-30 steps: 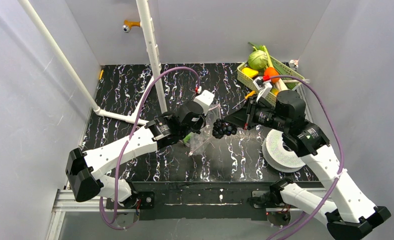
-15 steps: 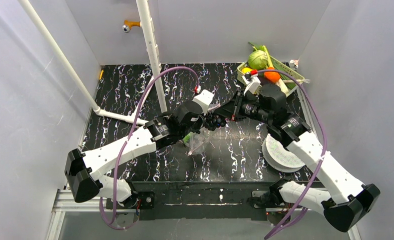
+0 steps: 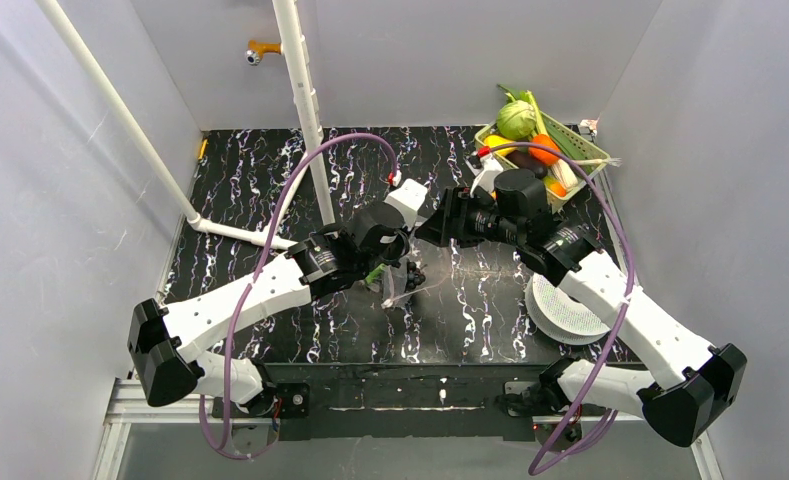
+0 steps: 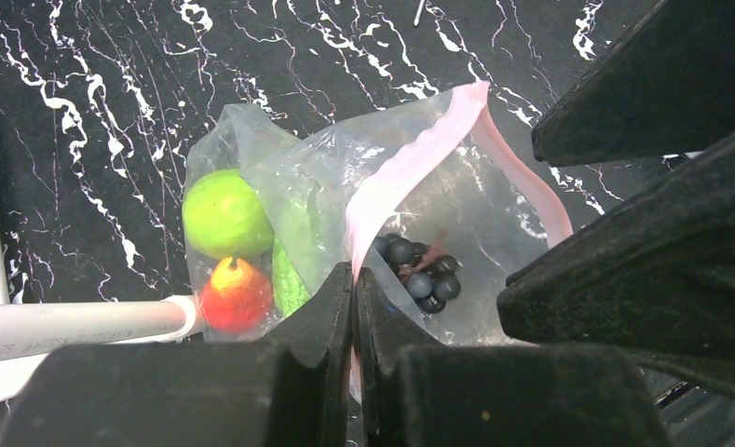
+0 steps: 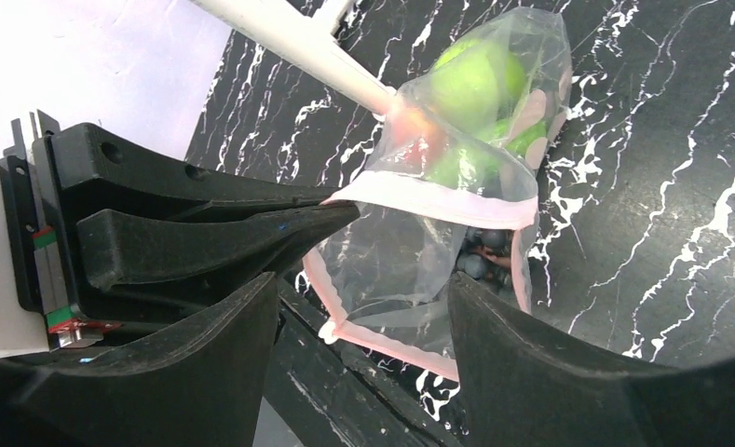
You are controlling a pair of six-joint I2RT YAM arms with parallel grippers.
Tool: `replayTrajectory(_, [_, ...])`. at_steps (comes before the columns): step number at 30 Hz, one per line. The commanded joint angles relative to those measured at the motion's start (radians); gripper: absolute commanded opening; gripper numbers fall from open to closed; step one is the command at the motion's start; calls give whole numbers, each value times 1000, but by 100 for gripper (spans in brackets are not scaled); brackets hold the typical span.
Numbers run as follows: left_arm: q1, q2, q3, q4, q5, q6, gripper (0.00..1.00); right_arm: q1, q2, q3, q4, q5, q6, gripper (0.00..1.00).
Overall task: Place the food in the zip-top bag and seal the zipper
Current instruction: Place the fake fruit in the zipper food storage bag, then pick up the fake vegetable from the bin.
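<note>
The left gripper (image 4: 354,300) is pressed together on the zipper (image 4: 410,163), pinching the pink strip so the zip-top bag (image 4: 317,186) gapes just ahead of its tips. The right gripper (image 5: 363,284) is spread wide over that mouth, apparently clear of the plastic, with the grape bunch (image 4: 417,272) inside just beyond its fingers. Deeper in lie a green fruit (image 4: 225,216) and an orange fruit (image 4: 236,295), touching.

Bright, even light from above fills all three views — shadows on the bench (image 3: 475,310) are soft. The zip-top bag (image 4: 345,177) carries a mild sheen; each wrist view's nearest foreground is slightly blurred.
</note>
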Motion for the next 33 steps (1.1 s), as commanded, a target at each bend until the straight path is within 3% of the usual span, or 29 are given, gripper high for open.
replayTrajectory(1, [-6, -39, 15, 14, -24, 0, 0, 5, -2, 59, -18, 41, -23, 73])
replayTrajectory(10, [-6, -35, 23, 6, -21, 1, 0, 5, -29, 55, -75, 185, -43, 71])
replayTrajectory(22, [-6, -24, 21, 7, -11, -5, 0, 5, -94, -11, -106, 549, -29, 72])
replayTrajectory(33, [-6, -20, 23, 4, 5, -14, 0, -67, 70, 2, -151, 867, 13, 74])
